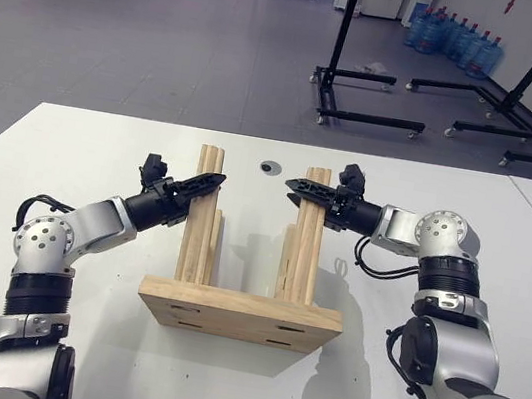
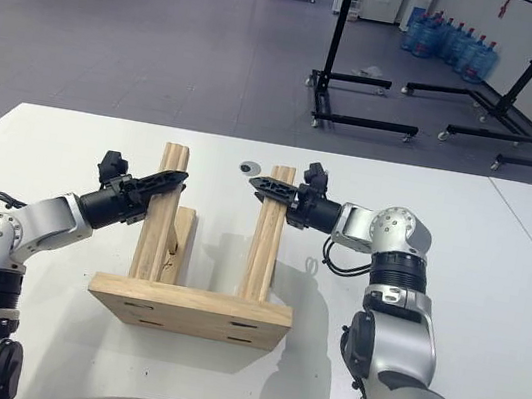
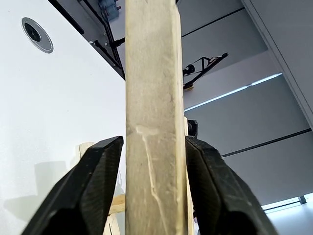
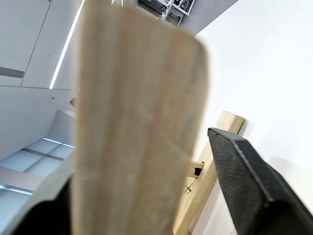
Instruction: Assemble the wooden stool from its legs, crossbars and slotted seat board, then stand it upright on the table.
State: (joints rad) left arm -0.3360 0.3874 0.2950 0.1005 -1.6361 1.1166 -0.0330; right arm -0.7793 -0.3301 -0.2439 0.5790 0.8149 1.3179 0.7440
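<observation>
Pale wooden stool (image 1: 247, 257) on its side mid-table (image 1: 72, 149), thick seat board (image 1: 240, 315) standing on edge with its slotted face nearest, left legs (image 1: 202, 220) and right legs (image 1: 305, 241) lying level, pointing away, a crossbar (image 1: 214, 237) joining the left pair

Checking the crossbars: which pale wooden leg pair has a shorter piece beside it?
Both pale wooden leg pairs; a shorter wooden piece runs along the inner side of each.
</observation>
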